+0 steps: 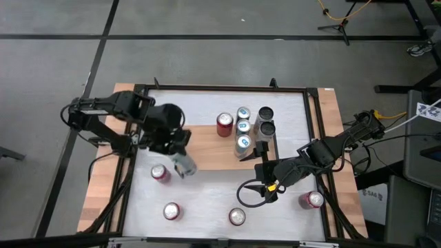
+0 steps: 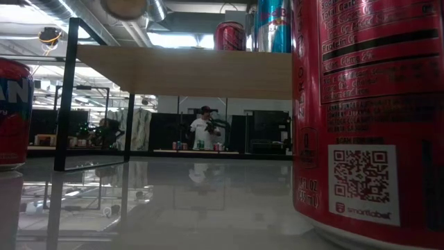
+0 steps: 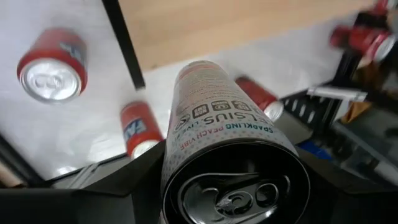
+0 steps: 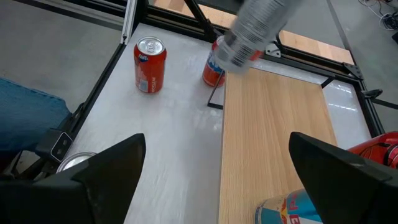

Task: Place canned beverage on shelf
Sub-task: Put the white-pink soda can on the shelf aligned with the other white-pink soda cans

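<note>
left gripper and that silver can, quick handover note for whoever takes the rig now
Left gripper: shut on the silver can, tilted, at the shelf's left front corner, not yet set down.
Right gripper: open, empty, by the shelf's right front edge.
Done: six cans stand on the shelf's right part, among them a red can.
Left: set the held can on the board; four red cans wait on the white table, one of them at.

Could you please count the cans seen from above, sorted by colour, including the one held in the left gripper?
Red cans: 5 (1 on the shelf, 4 off it)
Blue and silver cans: 3
Dark cans: 2
Pale can, held in the left gripper: 1
Total: 11 cans
</note>
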You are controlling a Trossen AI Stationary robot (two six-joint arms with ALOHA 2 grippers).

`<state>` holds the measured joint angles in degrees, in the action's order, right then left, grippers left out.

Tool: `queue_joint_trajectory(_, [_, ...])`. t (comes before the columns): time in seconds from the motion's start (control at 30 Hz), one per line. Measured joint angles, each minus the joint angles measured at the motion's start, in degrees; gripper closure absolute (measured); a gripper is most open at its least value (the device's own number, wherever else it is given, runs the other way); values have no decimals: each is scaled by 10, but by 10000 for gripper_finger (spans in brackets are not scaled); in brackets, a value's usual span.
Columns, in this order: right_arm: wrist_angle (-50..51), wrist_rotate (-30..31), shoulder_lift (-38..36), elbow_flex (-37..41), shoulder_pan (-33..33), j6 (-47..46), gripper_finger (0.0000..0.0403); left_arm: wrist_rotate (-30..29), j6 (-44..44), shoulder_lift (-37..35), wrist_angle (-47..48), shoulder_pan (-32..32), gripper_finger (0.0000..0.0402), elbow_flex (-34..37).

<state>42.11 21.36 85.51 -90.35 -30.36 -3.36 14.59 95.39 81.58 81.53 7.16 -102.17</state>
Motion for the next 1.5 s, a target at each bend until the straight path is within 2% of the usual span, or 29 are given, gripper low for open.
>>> queue_joint_trajectory(0.17, [0,0,0,0,0,0,17,-11,0,0,0,-48,152,0])
queue_joint_trajectory(0.43, [0,0,0,0,0,0,17,-73,5,3,2,-93,152,0])
queue_joint_trajectory(0.8, [0,0,0,0,0,0,17,-59,1,41,15,-98,152,-1])
queue_joint_trajectory(1.5, [0,0,0,0,0,0,17,-63,3,43,37,-98,150,-1])
